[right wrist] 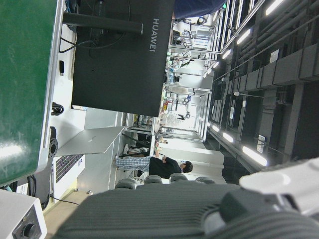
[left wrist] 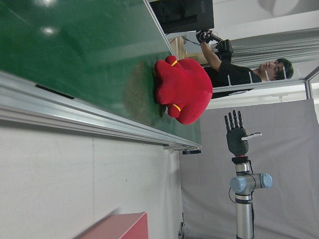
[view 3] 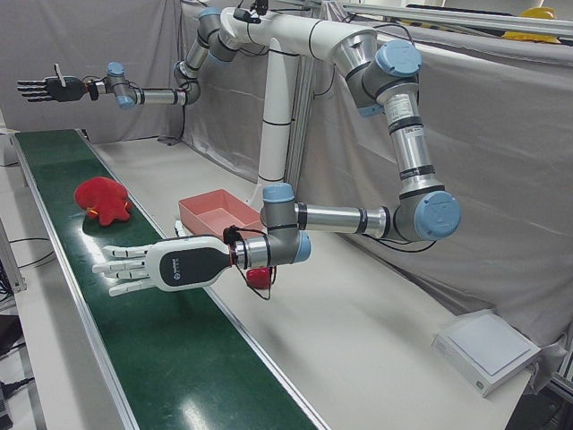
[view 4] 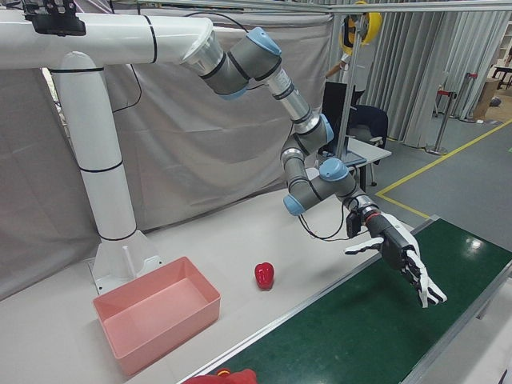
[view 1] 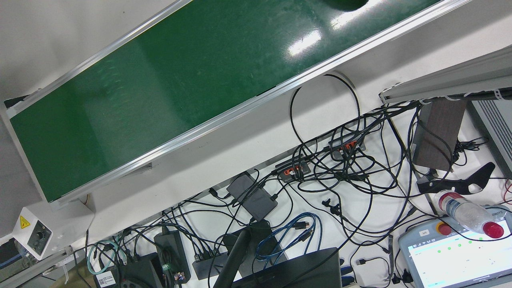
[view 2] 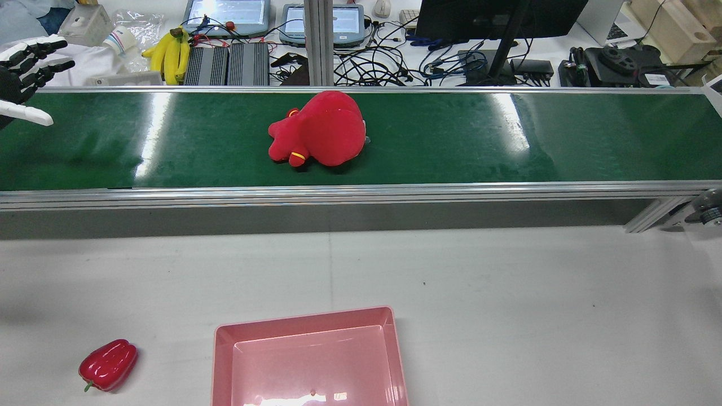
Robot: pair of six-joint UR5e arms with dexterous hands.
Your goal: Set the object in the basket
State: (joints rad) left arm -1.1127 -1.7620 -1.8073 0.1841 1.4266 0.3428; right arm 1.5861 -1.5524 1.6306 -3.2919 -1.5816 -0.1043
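One red plush toy [view 2: 321,130] lies mid-belt on the green conveyor [view 2: 507,146], well clear of both rails, with bare belt stretching to either side. The left hand [view 2: 25,79] hangs at the belt's far left end, fingers spread and holding nothing; the right hand [view 3: 55,88] hovers flat and splayed above the opposite end. One pink basket [view 2: 310,361] sits at the table's near edge, one red pepper [view 2: 108,365] apart to its left.

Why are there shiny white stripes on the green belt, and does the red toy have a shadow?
Rear view: ceiling lights glare off the glossy belt in two pale streaks, either side of the toy. Front view: the same glare shows as bright patches. Left hand view: the toy casts a soft dark shadow on the belt beside it.
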